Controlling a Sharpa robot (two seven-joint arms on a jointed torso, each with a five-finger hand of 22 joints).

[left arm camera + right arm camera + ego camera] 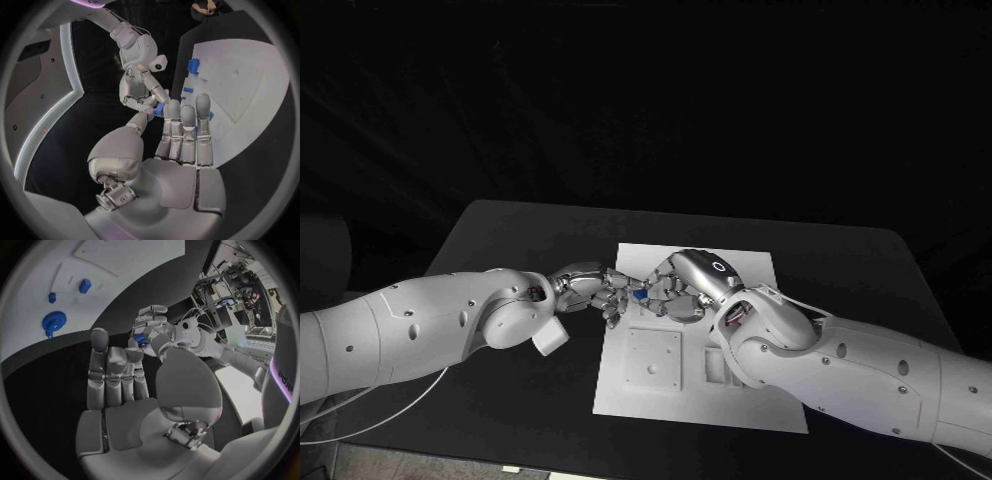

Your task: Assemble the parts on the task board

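My two hands meet above the left edge of the white task board (pixel 733 262). Between their fingertips is a small blue part (pixel 635 295). My left hand (pixel 589 285) is still part open around this blue part (pixel 159 109). My right hand (pixel 682 285) reaches in from the other side, and its fingers (pixel 149 96) close on the same part. In the right wrist view the blue part (pixel 142 340) sits among the fingers of the left hand (pixel 155 326), with the right thumb against it.
A blue gear (pixel 53 322) and two small blue pieces (pixel 84 286) (pixel 52 297) lie on the board. Other blue pieces (pixel 194 65) (pixel 187 90) lie near its edge. A square recess (pixel 653 360) lies in the board's near half. The black table (pixel 516 240) surrounds it.
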